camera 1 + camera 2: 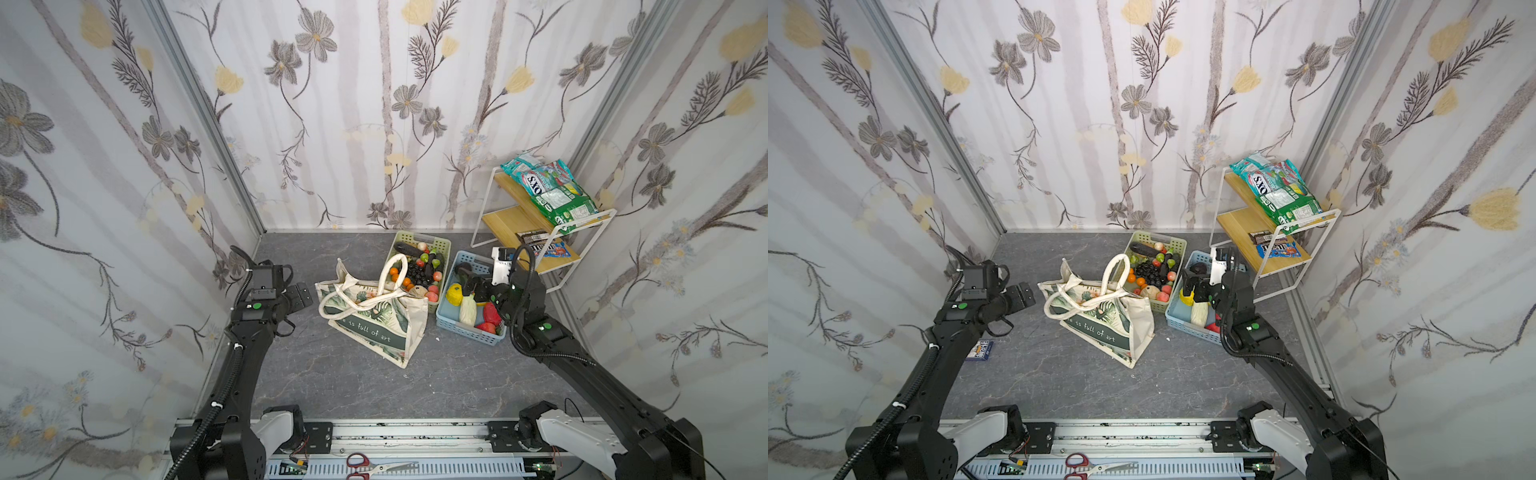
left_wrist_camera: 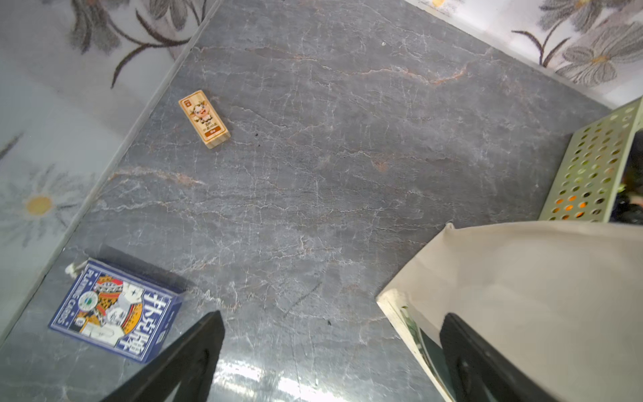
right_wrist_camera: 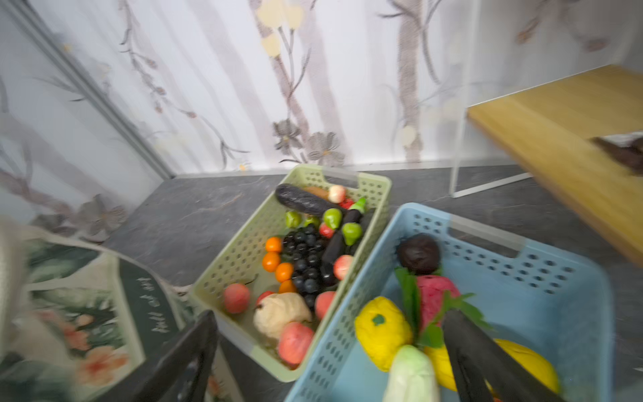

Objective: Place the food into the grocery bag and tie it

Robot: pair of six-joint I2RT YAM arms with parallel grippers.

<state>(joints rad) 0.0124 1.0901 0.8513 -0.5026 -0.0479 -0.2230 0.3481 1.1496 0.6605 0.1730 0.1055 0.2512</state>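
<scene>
Both are hanging spread: left gripper (image 1: 302, 296) beside the bag (image 1: 374, 332), right gripper (image 3: 330, 318) over the blue basket's (image 3: 542, 264) food (image 3: 381, 330); green basket (image 3: 229, 264) just left.

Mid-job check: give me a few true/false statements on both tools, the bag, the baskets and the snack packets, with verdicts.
1. The right tool is open above the blue basket, holding nothing. True.
2. The left tool is shut on a bag handle. False: it is open beside the grocery bag and grips nothing.
3. The green basket holds black grapes and small oranges. True.
4. The grocery bag stands to the right of the blue basket. False: in both top views it stands left of both baskets, against the green one.
5. The snack packets lie in the blue basket. False: they lie on both levels of the shelf rack.
</scene>
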